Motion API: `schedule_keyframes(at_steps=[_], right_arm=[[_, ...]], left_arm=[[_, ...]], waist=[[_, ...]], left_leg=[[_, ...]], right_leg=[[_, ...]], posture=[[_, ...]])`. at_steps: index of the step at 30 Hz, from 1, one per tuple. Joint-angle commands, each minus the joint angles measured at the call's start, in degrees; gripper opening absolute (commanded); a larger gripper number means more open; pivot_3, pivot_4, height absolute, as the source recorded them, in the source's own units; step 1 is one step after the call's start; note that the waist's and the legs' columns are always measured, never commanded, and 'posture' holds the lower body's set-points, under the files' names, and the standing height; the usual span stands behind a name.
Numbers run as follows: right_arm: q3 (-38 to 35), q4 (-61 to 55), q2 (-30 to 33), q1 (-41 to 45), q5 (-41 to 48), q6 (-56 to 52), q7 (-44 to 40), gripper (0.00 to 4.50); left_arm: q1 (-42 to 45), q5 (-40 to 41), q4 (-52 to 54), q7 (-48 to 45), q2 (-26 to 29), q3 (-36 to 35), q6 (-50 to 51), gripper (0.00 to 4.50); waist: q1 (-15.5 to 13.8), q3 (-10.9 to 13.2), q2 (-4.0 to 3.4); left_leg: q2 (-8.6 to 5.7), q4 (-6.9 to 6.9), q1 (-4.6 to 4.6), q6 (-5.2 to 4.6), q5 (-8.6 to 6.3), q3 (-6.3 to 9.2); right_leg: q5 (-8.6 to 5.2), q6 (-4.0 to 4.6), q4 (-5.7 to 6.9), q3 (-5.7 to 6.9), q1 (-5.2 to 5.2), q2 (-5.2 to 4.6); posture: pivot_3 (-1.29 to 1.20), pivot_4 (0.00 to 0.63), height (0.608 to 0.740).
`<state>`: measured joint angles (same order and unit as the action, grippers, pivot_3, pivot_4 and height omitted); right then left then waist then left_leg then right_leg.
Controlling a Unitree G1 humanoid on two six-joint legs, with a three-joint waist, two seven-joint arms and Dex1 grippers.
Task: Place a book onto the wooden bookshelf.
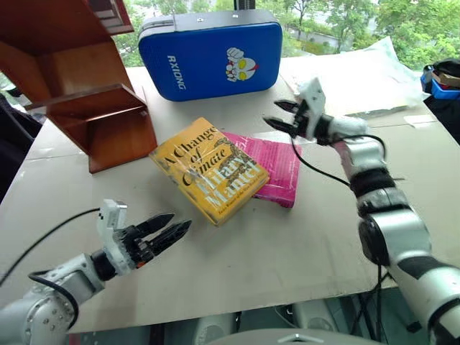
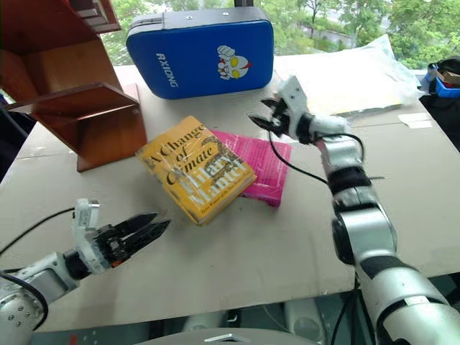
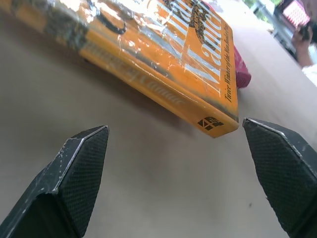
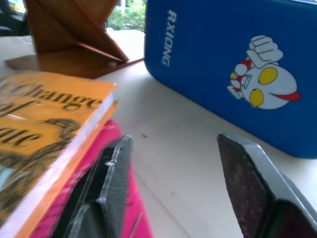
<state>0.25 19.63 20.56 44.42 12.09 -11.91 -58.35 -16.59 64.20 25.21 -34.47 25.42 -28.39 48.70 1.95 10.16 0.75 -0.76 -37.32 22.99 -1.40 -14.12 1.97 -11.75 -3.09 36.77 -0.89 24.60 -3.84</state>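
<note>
Left gripper (image 1: 172, 227) jaws gaping wide, pointing at the book's (image 1: 208, 169) near corner — long axis running diagonally away — right gripper (image 1: 280, 115) hovering part-open behind.

glossy plastic-wrapped book (image 1: 208, 170), polished wooden bookshelf (image 1: 79, 86), matt table (image 1: 287, 244)

Right end effector (image 4: 173, 168) gapes above pink book (image 4: 111, 198), yellow book (image 4: 44, 134) alongside

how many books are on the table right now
2. The yellow-orange book lies mid-table, partly on top of the magenta-pink book, which sticks out toward the right gripper. More could be hidden beneath them or behind the blue case.
</note>
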Motion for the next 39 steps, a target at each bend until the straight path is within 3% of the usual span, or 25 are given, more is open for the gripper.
schedule_keyframes(at_steps=[1, 5, 8, 14, 19, 22, 23, 26, 30, 31, 34, 37, 39], right_arm=[[-2.4, -27.8, 8.1, -10.3, 11.3, -16.7, -3.0, 4.46], [-7.7, -45.8, 16.1, -23.4, 20.7, -27.7, -1.4, 4.46], [-13.2, -55.0, 20.1, -32.0, 26.2, -33.1, 1.0, 4.46], [-21.0, -62.8, 23.9, -41.7, 30.9, -36.8, 6.3, 4.46], [-22.8, -63.9, 24.9, -45.1, 30.7, -34.8, 8.8, 4.46], [-22.9, -64.3, 24.8, -45.6, 31.2, -34.1, 9.7, 4.50], [-22.9, -64.4, 24.8, -45.7, 31.4, -33.9, 10.0, 4.50], [-22.7, -64.3, 25.0, -45.8, 31.7, -33.2, 10.8, 4.50], [-22.0, -63.7, 25.5, -44.9, 32.4, -33.0, 11.6, 4.50], [-21.7, -63.4, 25.6, -44.4, 32.6, -33.0, 11.8, 4.50], [-21.4, -61.7, 25.3, -41.7, 33.9, -33.2, 12.5, 4.50], [-21.9, -57.8, 24.2, -37.0, 36.9, -33.8, 13.8, 4.50], [-22.2, -55.5, 23.1, -34.1, 38.6, -33.2, 14.7, 4.50]], left_arm=[[0.0, 11.2, 0.8, 11.1, -5.3, 0.5, 1.7, 4.50], [3.5, 14.9, -2.6, 19.8, -8.9, 3.7, 2.4, 4.50], [9.5, 17.2, -8.1, 24.9, -10.5, 5.0, 2.1, 4.50], [16.7, 19.8, -14.5, 28.7, -11.9, 7.5, 3.4, 4.50], [19.1, 21.0, -17.6, 29.5, -10.2, 10.8, 8.2, 4.50], [21.1, 24.6, -17.9, 31.5, -10.3, 9.7, 8.0, 3.68], [21.5, 26.3, -17.5, 32.1, -10.3, 9.4, 8.0, 3.16], [21.7, 30.2, -15.6, 34.0, -9.7, 9.2, 8.1, 2.17], [21.5, 32.1, -12.8, 35.5, -9.0, 9.9, 7.2, 0.36], [21.8, 32.3, -11.7, 35.6, -8.9, 10.0, 6.6, 0.15], [23.8, 25.5, -4.8, 32.2, -5.4, 12.5, 5.9, 0.12], [31.1, 6.9, 5.8, 23.5, 4.8, 20.8, 2.6, 0.12], [36.8, -4.9, 6.2, 20.5, 9.0, 24.3, -3.6, 0.12]], waist=[[-0.5, 0.0, 0.00], [-1.2, 0.0, 0.01], [-1.4, 0.0, 0.19], [-1.3, -0.1, 0.46], [-1.8, -0.2, 0.45], [-2.3, -0.2, 0.46], [-2.5, -0.2, 0.48], [-2.7, -0.2, 0.50], [-2.7, -0.1, 0.50], [-2.7, -0.1, 0.51], [-2.7, -0.1, 0.57], [-2.9, -0.1, 0.63], [-3.0, -0.1, 0.59]], left_leg=[[-0.01, -0.03, 0.05, -0.01, 0.00, 0.01], [-0.02, -0.10, -0.19, -0.03, -0.01, -0.04], [0.01, -0.16, -0.71, -0.04, 0.00, 0.10], [0.01, -0.32, -0.93, -0.04, 0.00, -0.11], [0.00, -0.29, -0.88, -0.05, -0.01, -0.04], [-0.03, -0.29, -0.85, -0.05, -0.01, -0.06], [-0.02, -0.29, -0.83, -0.06, -0.01, -0.05], [-0.01, -0.29, -0.77, -0.06, -0.01, 0.02], [-0.01, -0.29, -0.70, -0.06, -0.01, 0.02], [-0.01, -0.29, -0.69, -0.06, -0.01, 0.02], [-0.01, -0.29, -0.65, -0.06, -0.01, 0.04], [-0.05, -0.32, -0.47, -0.04, -0.01, 0.03], [-0.06, -0.33, -0.38, -0.03, 0.00, 0.00]], right_leg=[[0.00, 0.00, 0.01, -0.01, 0.02, -0.03], [-0.01, 0.02, 0.08, -0.10, -0.10, 0.05], [-0.30, 0.02, 0.01, 0.09, -0.76, 0.42], [-0.32, -0.01, -0.07, -0.13, -1.05, 0.47], [-0.22, 0.18, -0.09, -0.06, -1.04, 0.49], [-0.33, 0.01, -0.16, -0.09, -1.05, 0.46], [-0.33, 0.00, -0.18, -0.08, -1.05, 0.46], [-0.31, 0.04, -0.21, -0.02, -1.03, 0.45], [-0.21, 0.20, -0.27, -0.01, -1.01, 0.43], [-0.21, 0.20, -0.28, -0.01, -1.00, 0.42], [-0.20, 0.21, -0.31, 0.02, -0.98, 0.42], [-0.19, 0.25, -0.35, 0.18, -0.90, 0.51], [-0.16, 0.28, -0.46, 0.24, -0.90, 0.53]], posture=[[0.00, 0.150, 0.740], [0.00, 0.150, 0.740], [0.00, 0.150, 0.740], [0.00, 0.150, 0.740], [0.00, 0.150, 0.740], [0.00, 0.150, 0.740], [0.00, 0.150, 0.740], [0.00, 0.150, 0.740], [0.00, 0.150, 0.740], [0.00, 0.150, 0.740], [0.00, 0.150, 0.740], [0.00, 0.150, 0.740], [0.00, 0.150, 0.740]])
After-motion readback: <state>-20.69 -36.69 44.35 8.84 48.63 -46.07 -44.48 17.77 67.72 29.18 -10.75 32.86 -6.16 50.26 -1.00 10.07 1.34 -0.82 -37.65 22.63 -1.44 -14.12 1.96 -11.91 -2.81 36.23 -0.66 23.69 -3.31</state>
